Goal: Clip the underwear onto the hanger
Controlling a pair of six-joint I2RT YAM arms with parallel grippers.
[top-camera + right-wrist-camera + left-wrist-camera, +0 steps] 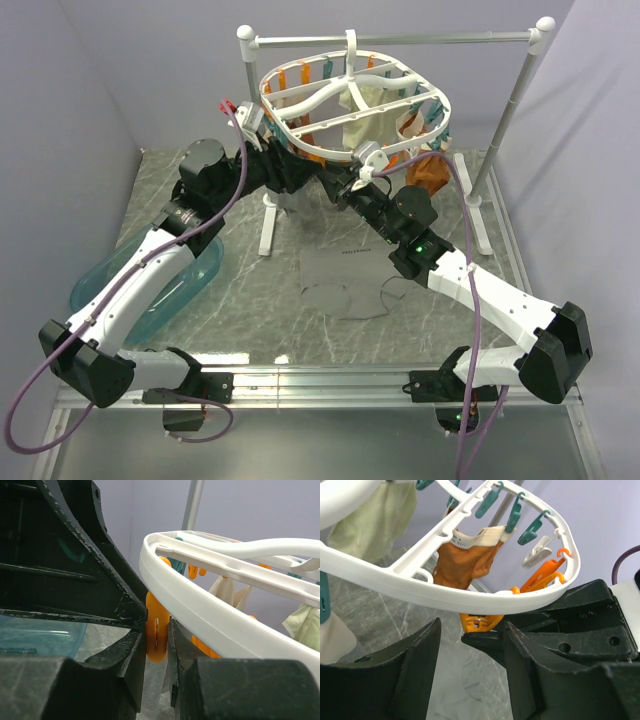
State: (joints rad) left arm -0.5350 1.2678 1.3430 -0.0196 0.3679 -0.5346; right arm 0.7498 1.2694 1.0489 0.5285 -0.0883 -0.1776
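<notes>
The hanger [350, 95], a white oval frame with orange and teal pegs, hangs from the rail. The grey underwear [342, 283] lies flat on the table below and in front of it, held by nothing. My right gripper [342, 190] is under the frame's near rim; in the right wrist view it [157, 630] is shut on an orange peg [157, 627] hanging from the rim [210, 615]. My left gripper [300, 183] is just left of it, open and empty [472, 630]. The same orange peg [479, 621] shows ahead of it under the rim [445, 592].
A white rail stand [400, 40] with ball-capped posts carries the hanger. A brown-orange garment [465, 565] and a cream cloth [372, 100] are clipped to the frame. A clear teal basket [150, 290] lies at the left beside my left arm.
</notes>
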